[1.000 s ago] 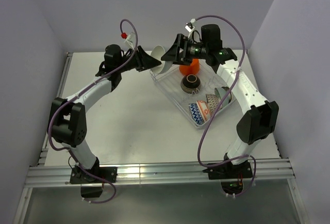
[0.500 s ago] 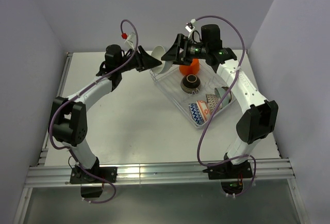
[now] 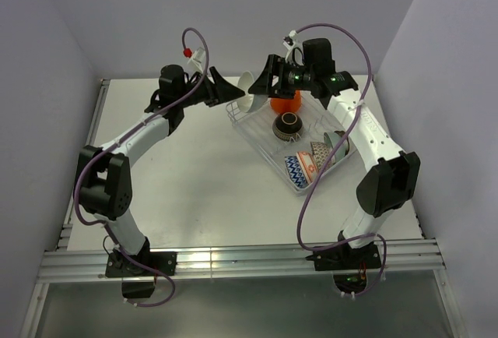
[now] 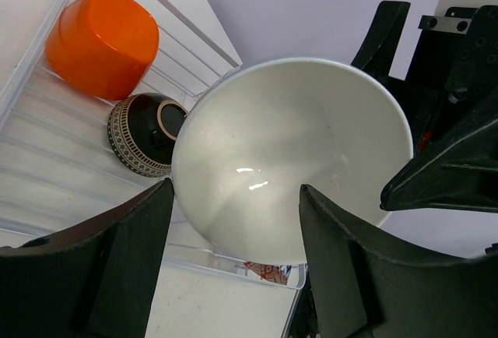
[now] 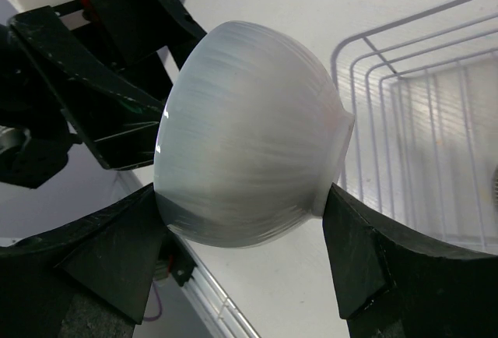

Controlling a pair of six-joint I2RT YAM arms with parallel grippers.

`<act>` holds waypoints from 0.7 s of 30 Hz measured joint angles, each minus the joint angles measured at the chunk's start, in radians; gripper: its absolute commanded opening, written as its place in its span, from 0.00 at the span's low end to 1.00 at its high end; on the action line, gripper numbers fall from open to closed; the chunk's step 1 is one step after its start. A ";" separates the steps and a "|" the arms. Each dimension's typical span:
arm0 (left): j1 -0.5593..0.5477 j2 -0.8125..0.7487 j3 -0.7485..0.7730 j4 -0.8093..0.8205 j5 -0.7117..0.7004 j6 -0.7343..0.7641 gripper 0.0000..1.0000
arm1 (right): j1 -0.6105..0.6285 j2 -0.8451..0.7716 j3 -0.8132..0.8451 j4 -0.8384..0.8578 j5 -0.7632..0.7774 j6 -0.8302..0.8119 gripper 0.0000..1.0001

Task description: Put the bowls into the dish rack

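Note:
A plain white bowl [image 3: 250, 93] hangs in the air over the far left corner of the dish rack [image 3: 259, 140]. My right gripper [image 3: 261, 86] is shut on it, one finger on the rim and one on the foot [image 5: 249, 135]. My left gripper [image 3: 233, 93] faces the bowl's hollow [image 4: 292, 151] from the left; it is open, its fingers [image 4: 148, 237] clear of the bowl. Inside the rack [image 4: 47, 159] stand an orange-red bowl [image 3: 285, 105], a dark brown bowl [image 3: 288, 125], a blue zigzag bowl [image 3: 299, 168] and at least three more [image 3: 324, 153].
The rack stands askew at the right back of the white table [image 3: 187, 174], on a clear tray. Purple-grey walls close in on three sides. The right arm's cable loops above the rack. A metal rail [image 3: 233, 264] runs along the near edge.
My left gripper's jaws have spread and let go of the white bowl, which has shifted slightly right with the right gripper still holding it.

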 measured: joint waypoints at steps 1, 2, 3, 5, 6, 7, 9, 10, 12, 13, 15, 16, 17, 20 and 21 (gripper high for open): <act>0.000 0.002 0.002 -0.005 -0.005 0.006 0.71 | 0.000 0.001 0.000 -0.004 0.011 -0.008 0.00; 0.000 0.006 0.006 -0.011 -0.008 0.013 0.71 | 0.000 0.002 0.000 -0.009 0.024 -0.016 0.00; 0.000 0.010 0.009 -0.017 -0.012 0.016 0.71 | 0.000 0.004 0.000 -0.014 0.038 -0.027 0.00; 0.000 0.014 0.010 -0.032 -0.021 0.022 0.71 | 0.000 0.011 0.000 -0.018 0.063 -0.045 0.00; 0.000 0.016 0.010 -0.042 -0.026 0.025 0.71 | 0.000 0.017 0.000 -0.020 0.077 -0.058 0.00; 0.000 0.017 0.010 -0.047 -0.029 0.031 0.71 | 0.000 0.021 0.000 -0.022 0.088 -0.066 0.00; 0.000 0.023 0.013 -0.064 -0.039 0.046 0.71 | 0.000 0.035 0.000 -0.023 0.113 -0.090 0.00; 0.000 0.028 0.017 -0.073 -0.047 0.054 0.70 | 0.000 0.042 0.000 -0.023 0.125 -0.102 0.00; 0.000 0.035 0.023 -0.096 -0.061 0.071 0.70 | 0.000 0.058 -0.003 -0.022 0.154 -0.128 0.00; 0.000 0.040 0.028 -0.111 -0.069 0.081 0.68 | 0.000 0.066 -0.004 -0.023 0.167 -0.138 0.00; 0.000 0.049 0.034 -0.127 -0.084 0.101 0.67 | 0.000 0.084 -0.004 -0.022 0.197 -0.163 0.00; 0.000 0.051 0.035 -0.137 -0.089 0.106 0.65 | 0.000 0.091 -0.004 -0.022 0.210 -0.174 0.00; 0.000 0.055 0.036 -0.149 -0.098 0.115 0.64 | 0.000 0.101 -0.004 -0.022 0.223 -0.188 0.00; 0.000 0.066 0.039 -0.174 -0.118 0.127 0.64 | 0.001 0.129 -0.004 -0.021 0.267 -0.235 0.00; 0.000 0.069 0.040 -0.180 -0.124 0.127 0.64 | 0.003 0.137 -0.005 -0.021 0.283 -0.252 0.00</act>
